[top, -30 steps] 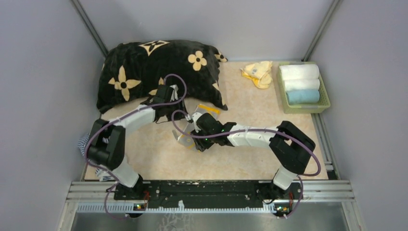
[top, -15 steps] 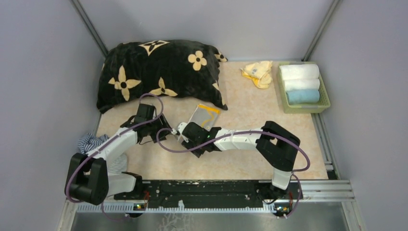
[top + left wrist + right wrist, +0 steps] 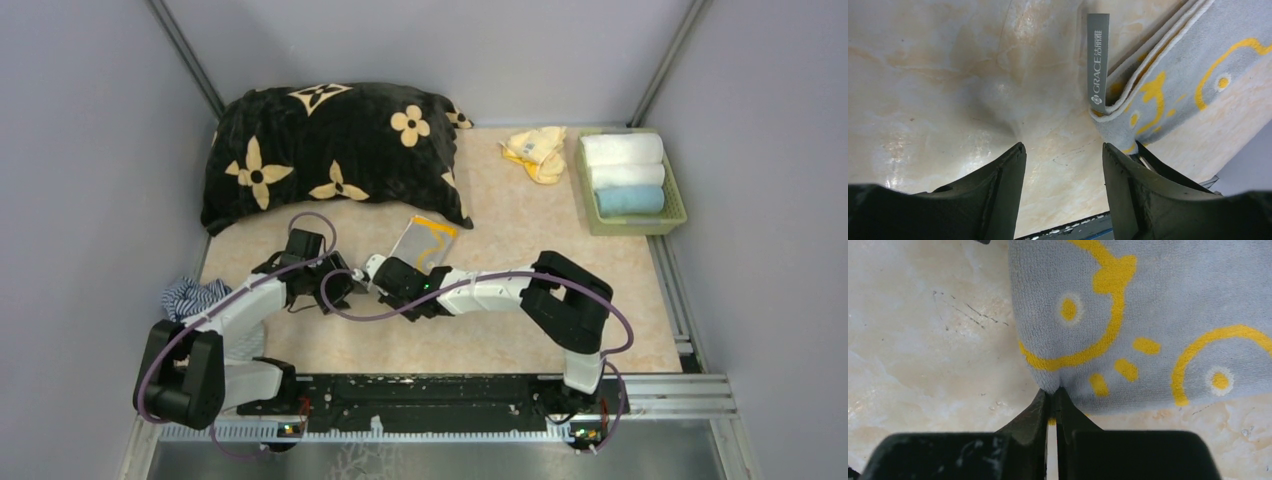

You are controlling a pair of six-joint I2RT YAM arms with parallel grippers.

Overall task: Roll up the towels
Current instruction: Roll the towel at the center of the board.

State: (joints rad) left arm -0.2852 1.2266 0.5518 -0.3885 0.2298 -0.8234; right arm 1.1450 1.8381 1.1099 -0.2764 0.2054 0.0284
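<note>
A grey towel with a yellow pattern (image 3: 425, 243) lies folded flat on the table, just in front of the pillow. My right gripper (image 3: 1052, 397) is shut on the towel's near corner (image 3: 1048, 380), pinching its edge. My left gripper (image 3: 1064, 155) is open and empty, low over the bare table beside that same corner; the towel (image 3: 1168, 85) and its grey GRACE label (image 3: 1098, 60) lie ahead of its right finger. In the top view both grippers, the left one (image 3: 340, 287) and the right one (image 3: 378, 272), meet at the towel's near left corner.
A black pillow with cream flowers (image 3: 330, 150) fills the back left. A crumpled yellow towel (image 3: 537, 152) lies at the back. A green basket (image 3: 680, 205) at the back right holds three rolled towels. A striped cloth (image 3: 190, 295) lies at the left edge.
My left arm has pulled back from the pillow and come down to the towel's near corner. My right gripper has closed on the near corner of the towel, which has flattened onto the table.
</note>
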